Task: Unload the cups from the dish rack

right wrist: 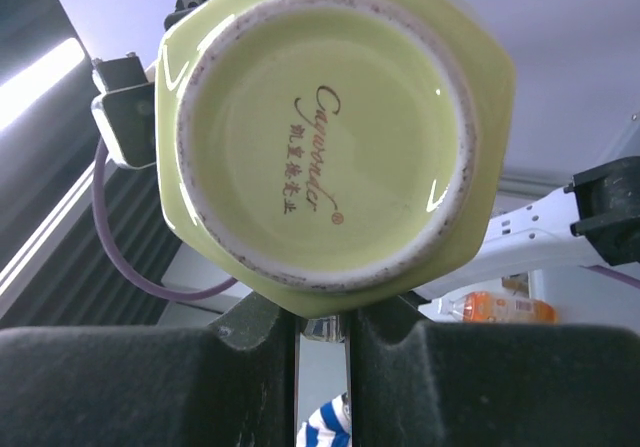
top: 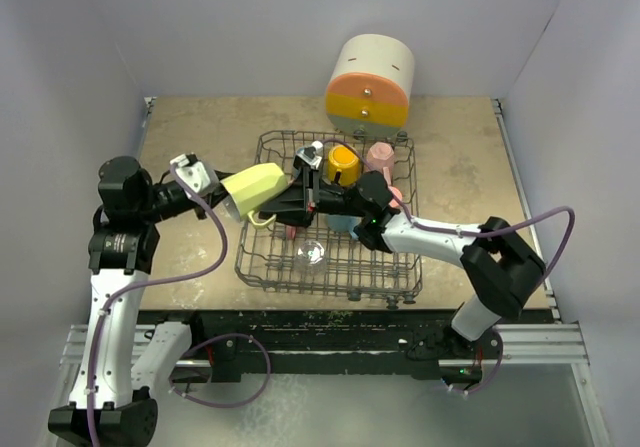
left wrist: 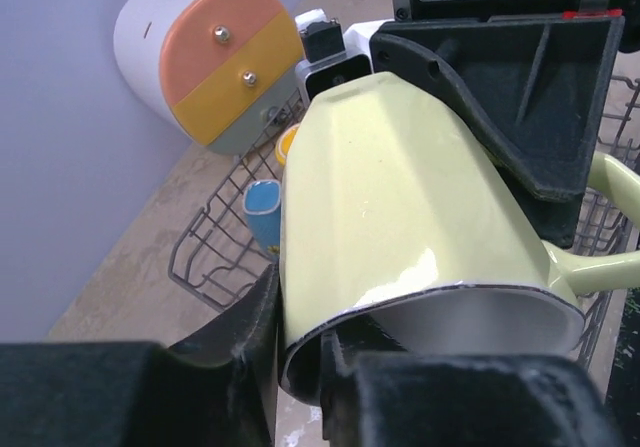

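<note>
A lime-yellow cup (top: 258,187) hangs on its side over the left edge of the dish rack (top: 262,257), held between both arms. My left gripper (top: 232,202) is shut on its rim: in the left wrist view one finger lies against the outer wall and the other inside the white mouth of the cup (left wrist: 400,197). My right gripper (top: 300,192) is at the cup's other end, jaws almost together at the handle side; its camera faces the cup's base (right wrist: 320,127). A yellow cup (top: 343,164), a pink cup (top: 380,157), a blue cup (left wrist: 263,207) and a clear glass (top: 311,254) sit in the rack.
A big cream, orange and yellow cylinder with knobs (top: 368,84) stands behind the rack at the back wall. Bare tabletop (top: 190,137) lies left of the rack. White walls close in both sides.
</note>
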Robot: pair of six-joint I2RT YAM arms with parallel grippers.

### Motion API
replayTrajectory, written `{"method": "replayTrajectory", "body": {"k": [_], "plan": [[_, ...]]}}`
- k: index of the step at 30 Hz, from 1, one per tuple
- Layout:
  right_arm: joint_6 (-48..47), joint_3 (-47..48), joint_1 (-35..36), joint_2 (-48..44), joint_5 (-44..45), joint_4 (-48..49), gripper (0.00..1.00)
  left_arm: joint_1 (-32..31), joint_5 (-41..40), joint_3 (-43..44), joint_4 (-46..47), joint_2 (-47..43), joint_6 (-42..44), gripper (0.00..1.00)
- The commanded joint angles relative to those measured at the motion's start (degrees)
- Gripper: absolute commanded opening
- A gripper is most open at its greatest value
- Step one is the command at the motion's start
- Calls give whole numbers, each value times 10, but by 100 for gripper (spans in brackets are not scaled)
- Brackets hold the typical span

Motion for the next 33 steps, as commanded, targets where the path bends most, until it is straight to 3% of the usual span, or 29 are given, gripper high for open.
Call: {"method": "replayTrajectory", "body": {"k": [1,2,3,6,9,13,17,21,25,33], "plan": [[11,29,4,-7,-10,88,12,2,9,11,26,16,-17,6],[10,30,2,-7,-22,79,27,2,3,13,26,21,-23,0],[1,31,-3,-8,-28,57,39,2,-5,14,28,27,-33,0],[-54,29,-36,-31,-37,-34,64,2,-45,30,27,52,-65,0],[-184,59,-79,-69,-32,-252,98,2,-123,52,23,80,-77,0],[-434,158,-142,-109,54,-627,100,2,-272,118,-14,144,-61,0],[-576,228,-186,-120,156,-829,100,3,-396,213,-79,248,-41,0],[-651,261,-212,-120,226,-924,100,3,-472,316,-139,389,-44,0],[-680,296,-218,-122,337,-1005,100,3,-497,441,-207,534,-45,0],[-697,242,-222,-208,414,-990,100,2,-488,767,-373,808,-80,0]]}}
